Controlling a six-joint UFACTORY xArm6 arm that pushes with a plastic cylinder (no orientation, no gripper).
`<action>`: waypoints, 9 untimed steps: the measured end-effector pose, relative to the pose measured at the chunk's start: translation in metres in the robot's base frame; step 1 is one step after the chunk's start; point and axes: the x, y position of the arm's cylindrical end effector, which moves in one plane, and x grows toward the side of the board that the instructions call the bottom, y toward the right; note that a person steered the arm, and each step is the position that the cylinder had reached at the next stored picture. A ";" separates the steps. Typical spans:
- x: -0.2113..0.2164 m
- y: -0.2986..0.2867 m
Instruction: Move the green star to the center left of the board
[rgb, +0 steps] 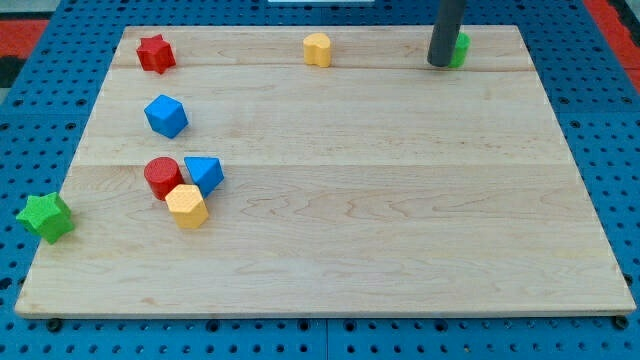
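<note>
The green star (45, 217) lies at the board's left edge, low in the view, partly hanging over the edge. My tip (439, 64) is at the view's top right, far from the star. It stands just left of a green block (459, 48), which it partly hides. The rod rises out of the top of the view.
A red star (155, 53) sits at the top left and a yellow block (317, 49) at the top middle. A blue cube (166, 116) lies left of centre. A red cylinder (162, 177), a blue block (204, 173) and a yellow hexagonal block (187, 206) cluster right of the green star.
</note>
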 end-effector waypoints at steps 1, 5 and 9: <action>0.008 0.000; 0.015 -0.093; 0.207 -0.209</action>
